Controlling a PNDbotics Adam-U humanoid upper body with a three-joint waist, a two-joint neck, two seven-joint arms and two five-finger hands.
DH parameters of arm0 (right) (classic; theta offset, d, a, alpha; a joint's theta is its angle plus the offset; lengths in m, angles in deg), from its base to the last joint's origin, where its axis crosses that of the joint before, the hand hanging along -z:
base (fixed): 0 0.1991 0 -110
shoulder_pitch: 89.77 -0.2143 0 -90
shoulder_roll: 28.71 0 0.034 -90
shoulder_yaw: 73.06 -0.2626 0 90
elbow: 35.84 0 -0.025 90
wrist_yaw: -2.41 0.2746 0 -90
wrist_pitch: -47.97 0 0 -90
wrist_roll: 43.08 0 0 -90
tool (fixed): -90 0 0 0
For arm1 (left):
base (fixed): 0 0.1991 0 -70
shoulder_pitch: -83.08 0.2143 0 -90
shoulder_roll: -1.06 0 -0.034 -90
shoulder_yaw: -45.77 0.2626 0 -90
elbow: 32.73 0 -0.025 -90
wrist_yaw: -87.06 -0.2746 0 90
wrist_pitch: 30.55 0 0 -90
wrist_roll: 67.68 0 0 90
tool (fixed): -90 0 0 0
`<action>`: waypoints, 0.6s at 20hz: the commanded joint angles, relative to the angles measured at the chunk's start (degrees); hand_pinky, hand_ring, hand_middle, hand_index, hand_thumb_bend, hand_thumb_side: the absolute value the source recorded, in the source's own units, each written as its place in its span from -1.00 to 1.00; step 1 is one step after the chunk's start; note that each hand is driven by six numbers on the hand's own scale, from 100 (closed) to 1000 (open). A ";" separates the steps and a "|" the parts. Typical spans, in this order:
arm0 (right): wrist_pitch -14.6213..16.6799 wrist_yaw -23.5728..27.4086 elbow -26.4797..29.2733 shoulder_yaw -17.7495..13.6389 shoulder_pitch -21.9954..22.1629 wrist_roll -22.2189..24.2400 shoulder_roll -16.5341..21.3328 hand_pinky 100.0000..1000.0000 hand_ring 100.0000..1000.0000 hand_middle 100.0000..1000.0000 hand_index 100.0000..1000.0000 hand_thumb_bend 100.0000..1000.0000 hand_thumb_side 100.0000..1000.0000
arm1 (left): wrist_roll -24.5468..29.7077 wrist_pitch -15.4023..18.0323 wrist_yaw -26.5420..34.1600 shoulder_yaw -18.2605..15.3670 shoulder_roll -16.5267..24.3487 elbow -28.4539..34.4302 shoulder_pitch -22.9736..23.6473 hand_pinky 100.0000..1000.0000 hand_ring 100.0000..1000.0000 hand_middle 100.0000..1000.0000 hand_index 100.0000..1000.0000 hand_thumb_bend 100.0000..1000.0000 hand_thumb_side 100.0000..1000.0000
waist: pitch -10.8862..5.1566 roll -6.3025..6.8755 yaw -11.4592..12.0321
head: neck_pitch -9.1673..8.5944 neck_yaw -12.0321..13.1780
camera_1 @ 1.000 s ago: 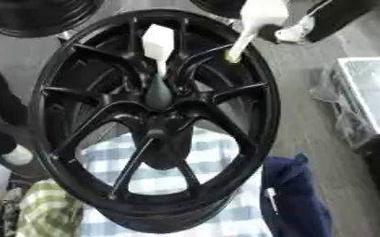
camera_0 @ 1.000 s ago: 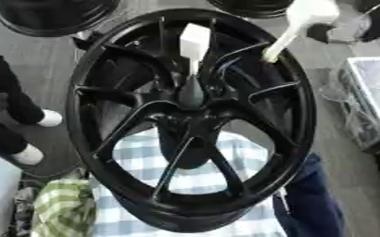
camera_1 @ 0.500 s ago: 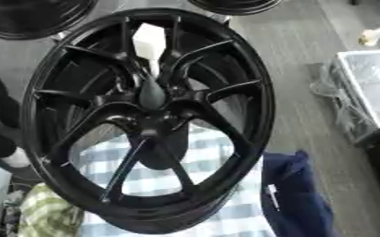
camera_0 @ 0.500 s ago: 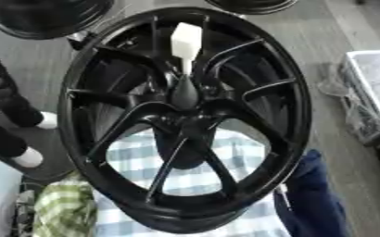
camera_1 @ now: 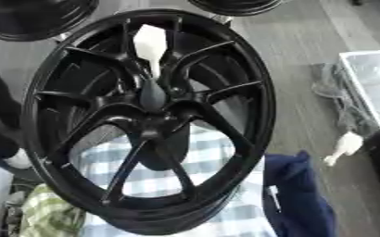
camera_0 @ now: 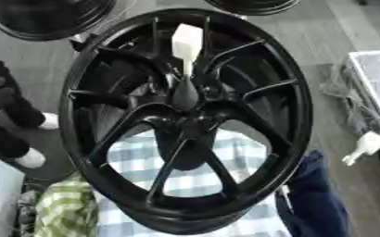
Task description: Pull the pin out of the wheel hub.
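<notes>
Black wheel (camera_0: 185, 118) filling most of the frame, tilted, its hub (camera_0: 185, 121) near the middle. White pin (camera_0: 186, 44) still seated in the hub: blocky white head high among the upper spokes, thin shaft running down toward the hub, its lower end lost against a dark cone so the seat itself cannot be made out. Blue-and-white checked cloth (camera_0: 197, 173) seen through the lower spokes and below the rim. Green checked cloth (camera_0: 63, 213) cut off at lower left, navy fabric (camera_1: 294, 199) at lower right. Two more dark wheels (camera_0: 47, 18) cropped by the top edge. Clear bin (camera_1: 376, 88) cut by the right edge. Small pale shape, seemingly the right hand (camera_0: 364, 146), well apart from the wheel beside something dark at the right border; open or closed cannot be told. Left hand nowhere visible.
</notes>
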 commanded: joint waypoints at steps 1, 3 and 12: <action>1.12 2.44 0.15 -0.95 -1.13 -2.46 0.78 0.81 0.63 0.62 0.84 -0.83 0.13 | -0.29 0.17 -0.36 -0.50 0.84 1.14 -0.70 0.53 0.33 0.28 0.34 -1.00 0.64 | -0.97 -0.17 0.19 | -0.70 -0.28; 1.17 4.91 0.65 -0.66 -2.02 -3.82 0.16 0.79 0.58 0.57 0.79 -0.75 -0.09 | -0.32 0.19 -0.38 -0.52 0.83 1.16 -0.76 0.53 0.33 0.28 0.34 -1.00 0.64 | -1.00 -0.14 0.35 | -0.65 -0.57; -2.09 18.02 6.73 6.76 -11.42 -8.36 -5.17 0.76 0.34 0.30 0.54 -1.00 -0.64 | 0.21 0.27 -0.31 -0.02 0.59 1.14 -1.58 0.53 0.33 0.29 0.34 -1.00 0.62 | -1.33 0.68 1.25 | -0.51 -1.99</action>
